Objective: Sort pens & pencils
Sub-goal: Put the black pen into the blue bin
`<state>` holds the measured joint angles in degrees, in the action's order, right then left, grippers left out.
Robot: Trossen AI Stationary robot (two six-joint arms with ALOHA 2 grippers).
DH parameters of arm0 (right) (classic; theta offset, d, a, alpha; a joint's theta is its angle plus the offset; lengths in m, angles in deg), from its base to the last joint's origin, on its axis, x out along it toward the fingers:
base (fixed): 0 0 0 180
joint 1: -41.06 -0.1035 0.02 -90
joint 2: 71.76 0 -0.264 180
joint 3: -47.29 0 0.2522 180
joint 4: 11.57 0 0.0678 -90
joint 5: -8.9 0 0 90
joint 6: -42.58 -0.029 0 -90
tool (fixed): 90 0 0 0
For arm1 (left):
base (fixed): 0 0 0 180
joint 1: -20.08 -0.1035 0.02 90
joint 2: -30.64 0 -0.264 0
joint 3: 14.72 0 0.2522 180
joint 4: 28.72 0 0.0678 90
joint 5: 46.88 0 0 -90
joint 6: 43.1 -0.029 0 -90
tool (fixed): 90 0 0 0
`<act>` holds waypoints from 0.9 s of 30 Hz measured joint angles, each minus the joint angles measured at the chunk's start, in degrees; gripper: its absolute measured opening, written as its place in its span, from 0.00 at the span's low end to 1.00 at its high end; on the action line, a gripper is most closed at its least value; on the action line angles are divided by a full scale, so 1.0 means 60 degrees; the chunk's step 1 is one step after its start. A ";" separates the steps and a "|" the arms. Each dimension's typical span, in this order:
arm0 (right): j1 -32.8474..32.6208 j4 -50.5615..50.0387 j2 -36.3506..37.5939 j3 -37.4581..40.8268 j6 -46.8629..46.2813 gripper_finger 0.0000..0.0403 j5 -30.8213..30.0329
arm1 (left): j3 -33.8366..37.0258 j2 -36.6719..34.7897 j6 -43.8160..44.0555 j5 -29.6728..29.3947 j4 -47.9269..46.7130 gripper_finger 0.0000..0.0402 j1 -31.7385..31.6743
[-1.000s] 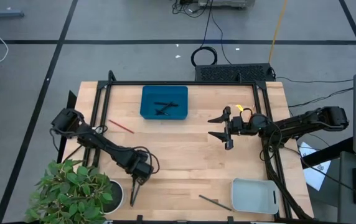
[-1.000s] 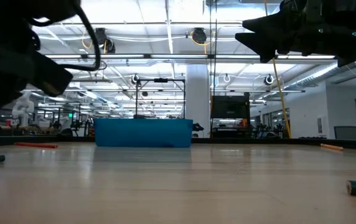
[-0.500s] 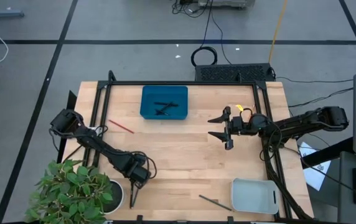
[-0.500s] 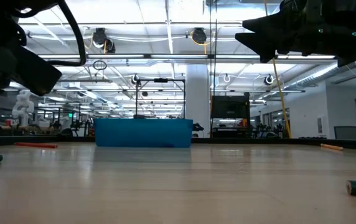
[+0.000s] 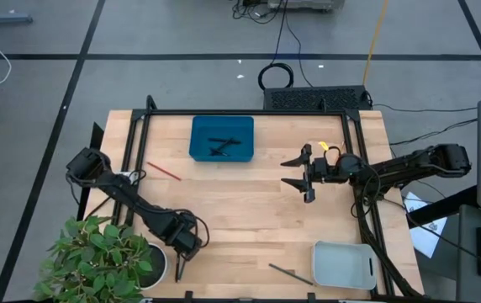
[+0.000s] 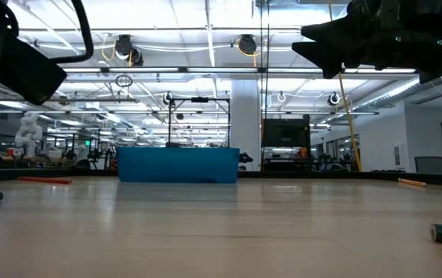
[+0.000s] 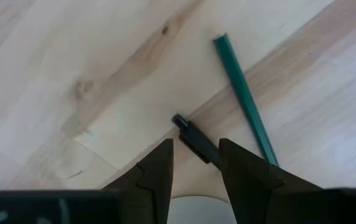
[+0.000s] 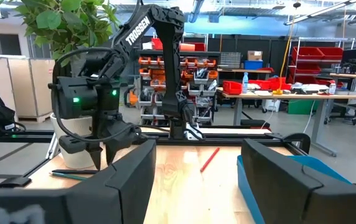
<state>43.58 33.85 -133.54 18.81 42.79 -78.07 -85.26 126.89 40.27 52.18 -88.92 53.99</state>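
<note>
Left wrist view: left gripper (image 7: 195, 163) points down at the near-left table edge, fingers apart, a black pen (image 7: 195, 142) lying between them with its capped end poking out ahead. Not yet clamped, as far as I can judge. A green pencil (image 7: 245, 99) lies just beside the pen, angled away, not touching the fingers.

High view: same gripper (image 5: 179, 259) sits by the potted plant (image 5: 97, 257). Right gripper (image 5: 306, 178) hangs mid-table on the right, jaws wide apart, holding nothing, waiting.

Other task things: blue tray (image 5: 198, 150) at the far side already holds black pens (image 5: 222, 145). Red pencil (image 5: 164, 171) lies on bare wood left of the tray. A dark green pencil (image 5: 290, 273) lies just beside the pale tray (image 5: 367, 278) at the near right corner.

Handling, my read: pen is light, stiff, smooth-barrelled, likely to roll or swivel if pinched off-centre. Best taken across the barrel near mid-length, fingers square to it, low to the wood. The green pencil's closeness means a sloppy close could nudge it.
</note>
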 joint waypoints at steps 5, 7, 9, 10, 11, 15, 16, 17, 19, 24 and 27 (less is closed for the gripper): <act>-0.0003 -0.0063 0.0000 0.0000 0.0000 0.56 0.0003 | 0.0000 0.0000 0.0139 -0.0165 0.0004 0.33 0.0058; -0.0003 -0.0066 0.0000 0.0000 0.0000 0.56 0.0003 | 0.0000 0.0004 0.0162 -0.0196 0.0014 0.33 0.0086; -0.0002 -0.0067 0.0000 0.0000 0.0000 0.56 0.0002 | 0.0000 0.0004 0.0243 -0.0226 0.0015 0.33 0.0112; -0.0002 -0.0067 0.0000 0.0000 0.0000 0.56 0.0002 | 0.0000 0.0004 0.0301 -0.0235 0.0021 0.33 0.0122; -0.0003 -0.0067 0.0000 0.0000 0.0000 0.56 0.0003 | 0.0000 0.0004 0.0361 -0.0257 0.0018 0.33 0.0144; -0.0003 -0.0071 0.0000 0.0000 0.0000 0.56 0.0003 | -0.0005 0.0065 0.0493 -0.0297 0.0039 0.33 0.0247; -0.0003 -0.0071 0.0000 0.0000 0.0000 0.56 0.0000 | -0.0007 0.0133 0.0493 -0.0294 0.0045 0.33 0.0251; -0.0003 -0.0071 0.0000 0.0000 0.0000 0.56 0.0003 | -0.0007 0.0204 0.0492 -0.0288 0.0043 0.33 0.0254; -0.0003 -0.0071 0.0000 0.0000 0.0000 0.56 0.0000 | -0.0007 0.0326 0.0467 -0.0279 0.0078 0.33 0.0247; 0.0001 -0.0131 0.0000 0.0000 0.0000 0.56 0.0000 | -0.0007 0.0637 0.0195 -0.0115 0.0467 0.33 0.0247; 0.0001 -0.0147 0.0000 0.0004 0.0000 0.56 0.0000 | -0.0022 0.0716 0.0131 -0.0081 0.0557 0.33 0.0247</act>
<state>43.58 32.97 -133.54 18.83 42.79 -78.07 -85.39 131.18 41.05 51.69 -85.57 55.47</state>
